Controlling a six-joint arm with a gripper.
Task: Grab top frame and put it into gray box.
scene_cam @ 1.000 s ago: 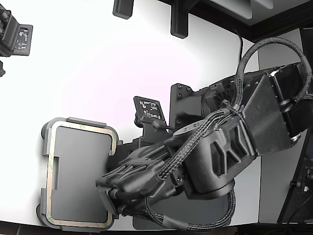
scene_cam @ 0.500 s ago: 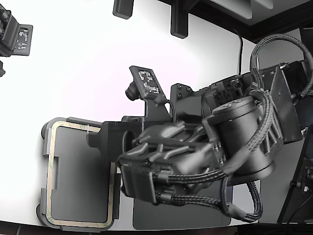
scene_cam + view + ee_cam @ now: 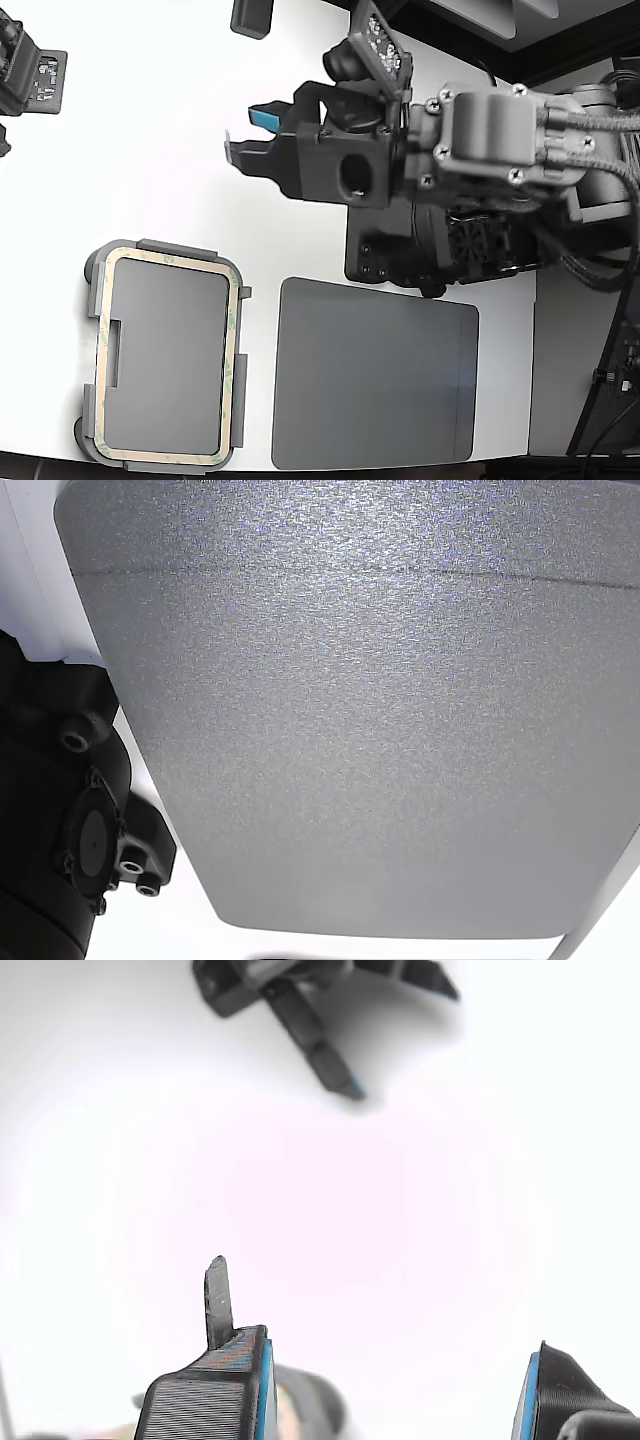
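The top frame [image 3: 168, 263] already lay seated on the gray box [image 3: 92, 302] at the exterior view's lower left; the claw [image 3: 250, 134] hovered well apart, open and empty, so the task looked finished.

On the table [image 3: 150, 150], the frame [image 3: 170, 358] is seated on the box [image 3: 92, 296] at the exterior view's lower left. The mat [image 3: 375, 375] is laid just beside it, to the right. The hand [image 3: 250, 135] is held above them, well apart.

place: robotics lab | evidence: bare white desk [image 3: 150, 150], dark gray mat [image 3: 375, 375], cabled arm mounted at desk edge
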